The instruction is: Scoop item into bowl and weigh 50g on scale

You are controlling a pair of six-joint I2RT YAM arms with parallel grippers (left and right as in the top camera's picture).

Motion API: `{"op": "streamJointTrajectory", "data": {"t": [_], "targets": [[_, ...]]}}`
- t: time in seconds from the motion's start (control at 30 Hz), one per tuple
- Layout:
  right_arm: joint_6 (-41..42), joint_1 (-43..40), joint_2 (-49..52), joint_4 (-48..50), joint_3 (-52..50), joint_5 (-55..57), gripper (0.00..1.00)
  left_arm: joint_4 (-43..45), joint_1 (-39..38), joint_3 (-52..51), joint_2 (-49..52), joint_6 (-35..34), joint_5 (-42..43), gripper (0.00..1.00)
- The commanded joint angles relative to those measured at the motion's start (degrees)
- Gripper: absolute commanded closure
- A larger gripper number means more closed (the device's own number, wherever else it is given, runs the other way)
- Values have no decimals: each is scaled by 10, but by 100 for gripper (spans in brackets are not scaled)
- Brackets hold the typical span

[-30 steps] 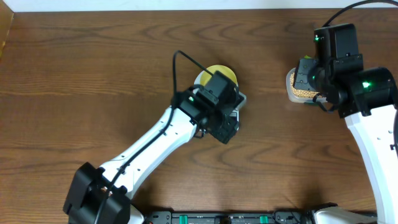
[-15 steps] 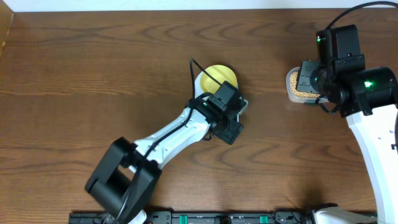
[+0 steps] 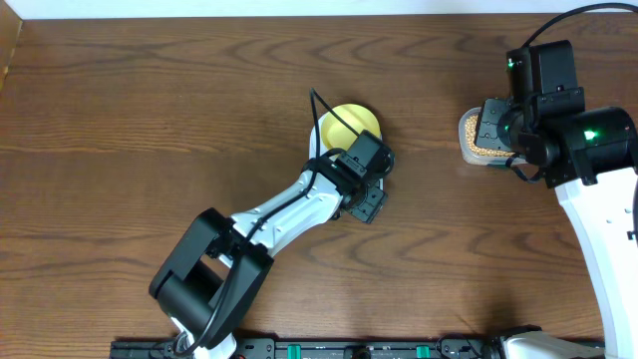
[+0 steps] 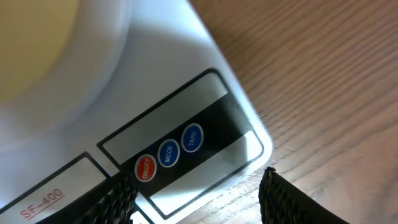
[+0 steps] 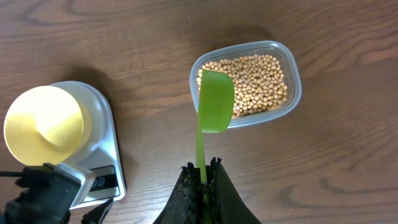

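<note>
left gripper (image 4: 198, 198) released, fingertips either side of the scale (image 4: 158, 59) button end. right gripper (image 5: 202, 182) clenched on green scoop (image 5: 216, 106) handle. From it: beans (image 5: 252, 81) in tub (image 5: 296, 87) at 1 o'clock, yellow bowl (image 5: 43, 121) on scale at 10 o'clock.

I log one dark brown wood-grain table (image 3: 150, 120). Directly on it I count two items: a white scale (image 5: 107, 140) and, well apart from it, a clear plastic tub (image 5: 295, 93) of tan beans (image 5: 255, 78).
</note>
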Motion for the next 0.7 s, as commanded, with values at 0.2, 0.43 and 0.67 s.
{"op": "streamJointTrajectory", "data": {"t": [0.2,0.43,0.67], "targets": [[9,-3,-6,-2,9,3,99,-2,-1,-2,14,-12,-16,35],[9,-3,-6,-1,9,3,99,-3,-1,-2,14,-20,16,35],[9,-3,-6,-1,9,3,99,-4,-1,-2,14,-32,16,35]]}}
